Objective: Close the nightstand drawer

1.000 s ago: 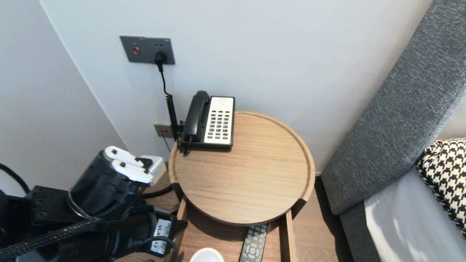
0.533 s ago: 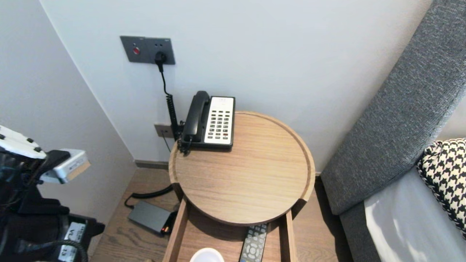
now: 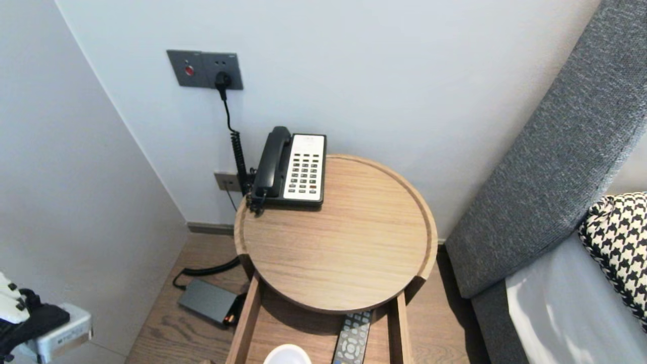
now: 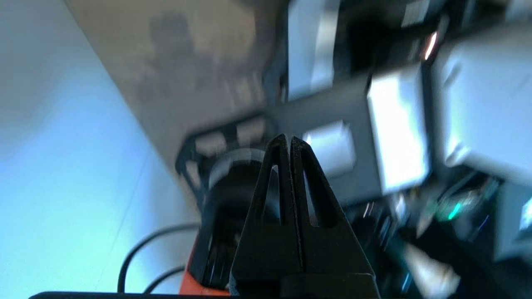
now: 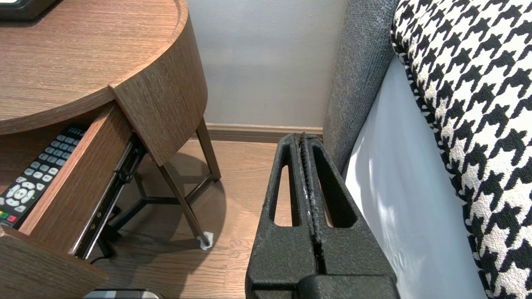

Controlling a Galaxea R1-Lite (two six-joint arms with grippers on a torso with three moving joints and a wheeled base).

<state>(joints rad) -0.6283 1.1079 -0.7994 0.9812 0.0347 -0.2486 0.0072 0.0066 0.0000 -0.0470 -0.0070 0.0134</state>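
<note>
Both claws sit pressed shut and empty, left claw [image 4: 289, 139] near the wall [image 3: 76, 192], right claw [image 5: 302, 136] beside the bed [image 5: 399, 195].

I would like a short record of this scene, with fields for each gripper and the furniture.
left gripper: shut, empty, low at the robot's left
right gripper: shut, empty, over the floor beside the bed
table: round, wooden, telephone at its back edge
drawer: open, holds remote control and a white round thing
floor: power adapter beside the drawer
</note>
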